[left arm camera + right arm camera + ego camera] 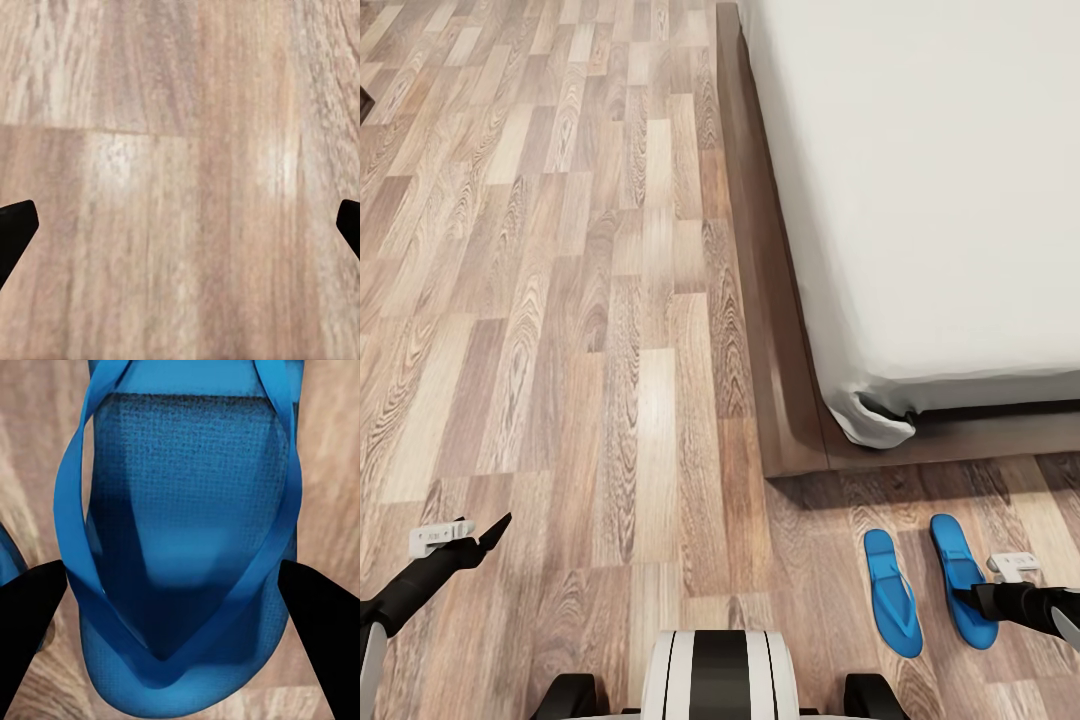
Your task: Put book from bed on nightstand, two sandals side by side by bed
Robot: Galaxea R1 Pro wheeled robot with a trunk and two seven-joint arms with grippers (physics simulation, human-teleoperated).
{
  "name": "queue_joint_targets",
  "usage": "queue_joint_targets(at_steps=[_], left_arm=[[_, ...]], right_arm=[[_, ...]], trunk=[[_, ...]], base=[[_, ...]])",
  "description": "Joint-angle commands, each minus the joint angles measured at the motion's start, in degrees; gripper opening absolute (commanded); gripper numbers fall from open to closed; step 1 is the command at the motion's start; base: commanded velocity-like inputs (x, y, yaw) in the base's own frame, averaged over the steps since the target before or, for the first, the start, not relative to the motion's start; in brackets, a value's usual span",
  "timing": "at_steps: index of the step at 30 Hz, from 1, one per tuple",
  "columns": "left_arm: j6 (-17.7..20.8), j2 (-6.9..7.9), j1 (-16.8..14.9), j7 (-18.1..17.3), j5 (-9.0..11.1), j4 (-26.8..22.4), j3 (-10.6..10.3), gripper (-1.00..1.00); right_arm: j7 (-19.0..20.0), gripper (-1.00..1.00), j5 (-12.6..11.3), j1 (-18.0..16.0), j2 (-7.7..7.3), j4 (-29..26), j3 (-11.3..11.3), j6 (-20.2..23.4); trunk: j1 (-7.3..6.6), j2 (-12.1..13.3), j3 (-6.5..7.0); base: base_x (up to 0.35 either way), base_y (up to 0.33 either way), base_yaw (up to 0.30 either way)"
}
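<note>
Two bright blue sandals lie side by side on the wood floor, just off the foot corner of the bed (920, 200). In the head view the left sandal (890, 595) is bare, while my right gripper (968, 598) grips the right sandal (958, 555). Seen from the right wrist, this sandal (184, 547) is held between the black fingers (30, 615), its thong straps meeting near the tips. My left gripper (495, 530) hangs open over bare floor (180, 150), holding nothing. The book and the nightstand are out of view.
The bed's dark-brown platform base (780, 400) runs along the mattress and juts out at the corner, close to the sandals. Wood-plank floor (560, 300) stretches wide to the left of the bed. My own base (720, 675) sits at the bottom middle.
</note>
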Motion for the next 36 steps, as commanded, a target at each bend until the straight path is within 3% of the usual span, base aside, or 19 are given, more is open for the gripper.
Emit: queue_joint_targets(at_steps=[1, 10, 25, 36], left_arm=[[0.5, -0.03, 0.0, -0.4, 0.0, -0.1, 0.1, 1.00], [0.5, -0.03, 0.0, -0.3, 0.0, -0.1, 0.1, 1.00], [0.5, -0.07, 0.0, -0.3, 0.0, -0.1, 0.1, 1.00], [0.5, -0.11, 0.0, -0.3, 0.0, -0.1, 0.1, 1.00]], right_arm=[[0.0, -1.00, -0.4, 0.0, -0.07, 0.0, 0.2, 0.2], [0.0, -1.00, -0.4, 0.0, -0.07, -0.1, 0.2, 0.2], [-0.1, -1.00, -0.4, 0.0, -0.07, -0.3, 0.2, 0.2], [0.0, -1.00, -0.3, 0.0, -0.07, -0.5, 0.2, -0.1]], trunk=[[-0.01, 0.0, -0.03], [-0.01, 0.0, -0.03], [0.38, -0.2, -3.35], [0.38, -0.2, -3.35]], base=[[0.000, 0.000, 0.000], [0.000, 0.000, 0.000], [0.000, 0.000, 0.000], [0.000, 0.000, 0.000]])
